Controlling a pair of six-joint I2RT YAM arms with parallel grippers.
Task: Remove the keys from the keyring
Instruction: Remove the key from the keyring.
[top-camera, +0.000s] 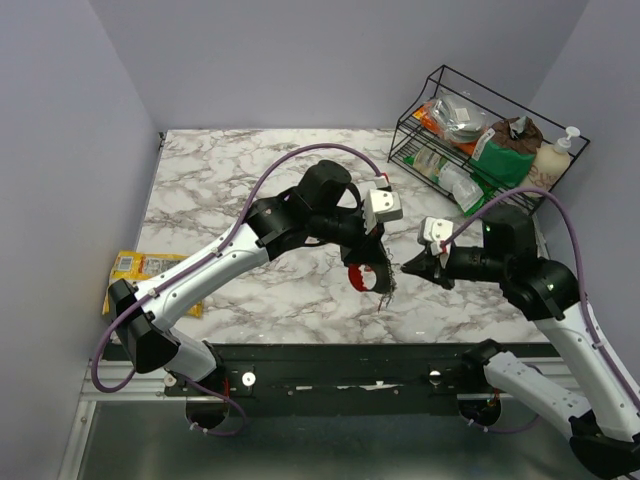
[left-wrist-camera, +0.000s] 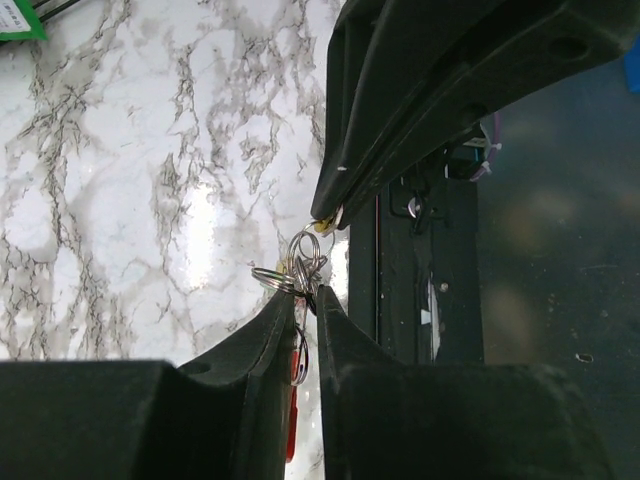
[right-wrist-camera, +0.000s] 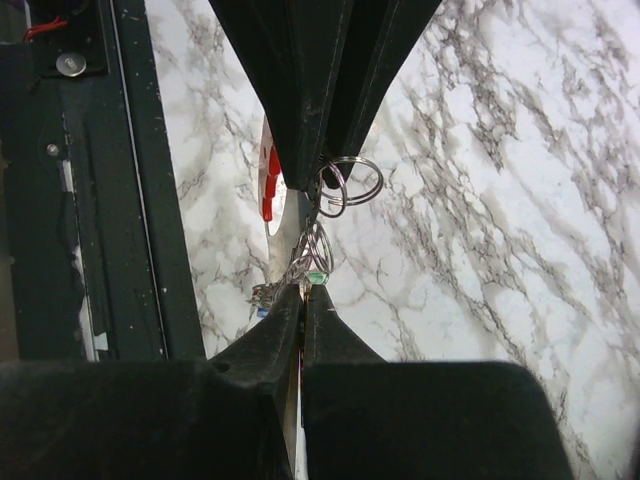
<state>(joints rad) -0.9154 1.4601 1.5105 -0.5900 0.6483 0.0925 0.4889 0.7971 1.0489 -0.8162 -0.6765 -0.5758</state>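
**A:** Nearest us, at the table's left edge, the yellow snack packet (top-camera: 140, 270) lies flat, well apart from the work.

**B:** Noted. Next, mid-table, we have both arms meeting tip to tip over the marble table (top-camera: 220, 180).

**A:** From overhead we see the left gripper (top-camera: 376, 270) with the red part of the keyring (top-camera: 357, 278) at its tip and a dark bunch dangling just beside it. We can't sort that bunch from up there.

**B:** The wrist views do it for us. The left wrist camera shows its fingers (left-wrist-camera: 270, 330) pressed together on thin wire split rings (left-wrist-camera: 300, 268), with a red strip showing in the slit below. We log that hand as clamped on the keyring.

**A:** The right wrist view adds the other end. The right gripper (right-wrist-camera: 303, 290) is pinched closed on a small green tag head among the keys (right-wrist-camera: 316, 277). More of the bunch hangs to the left, too blurred to count.

**B:** We can tell the keyring hangs clear of the marble.

**A:** Farthest out, in the back right corner, a wire basket (top-camera: 440, 75) holds packets, and a pump bottle (top-camera: 558, 152) stands at its end.
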